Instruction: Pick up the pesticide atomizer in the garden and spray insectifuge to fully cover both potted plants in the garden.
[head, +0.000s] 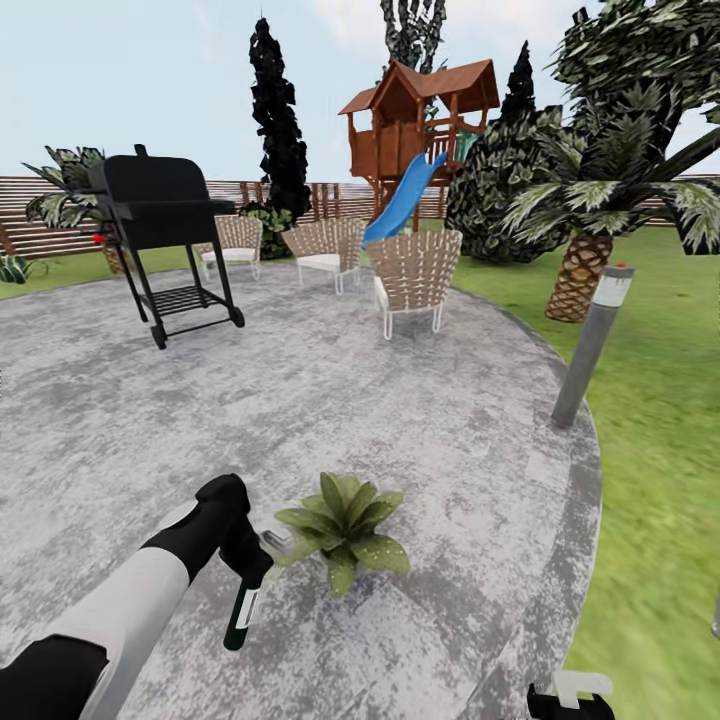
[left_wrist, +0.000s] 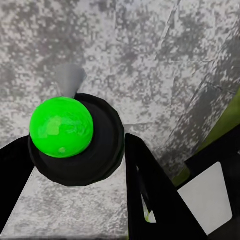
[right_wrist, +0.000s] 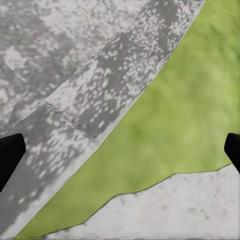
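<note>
The pesticide atomizer (head: 243, 598) is held in the left gripper (head: 243, 553), whose jaws are pinched on the upper part of the bottle; the dark body with its white label hangs downward over the paved patio (head: 420, 440), and the pale trigger head (head: 278, 541) is directed toward the potted plant (head: 345, 527) just beside it. In the left wrist view, the bottle (left_wrist: 75, 137) is seen end-on between the black fingers (left_wrist: 155, 200), with a bright green disc at its centre and the grey nozzle above it. Whitish specks of insectifuge (head: 385, 552) are visible on the near leaves of the plant, which stands on the patio close to the robot. The pot beneath the rosette is hidden by the leaves. The right gripper (head: 572, 695) is seen at the lower edge of the head view; in the right wrist view its fingertips (right_wrist: 9, 156) are set at opposite edges of the picture, spread wide with nothing between them, above the border of patio and lawn (right_wrist: 185, 110). Farther out, a grey post lamp (head: 592, 345) stands at the patio rim. Beyond it, a black grill (head: 165, 235) and three wicker chairs (head: 412, 275) are placed on the far side of the patio. A palm (head: 590, 230), a wooden play tower with a blue slide (head: 415, 140) and a slatted fence (head: 45, 215) are located behind.
</note>
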